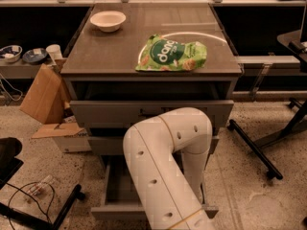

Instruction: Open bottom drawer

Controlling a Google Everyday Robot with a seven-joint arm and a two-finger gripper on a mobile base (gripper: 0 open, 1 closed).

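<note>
**A:** Grey cabinet (120,51) fills the middle, and your white arm (163,166) bends down in front of it. The bottom drawer (117,188) sits pulled out toward the near side, plain inside showing.

**B:** And the gripper?

**A:** Hidden behind your arm, low by the drawers, can't tell its state. Green chip bag (172,55) on top right, white bowl (108,20) far left.

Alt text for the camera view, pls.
A grey three-drawer cabinet with its bottom drawer pulled out; the robot's white arm bends down in front, hiding the gripper. A green snack bag and white bowl sit on top.
</note>
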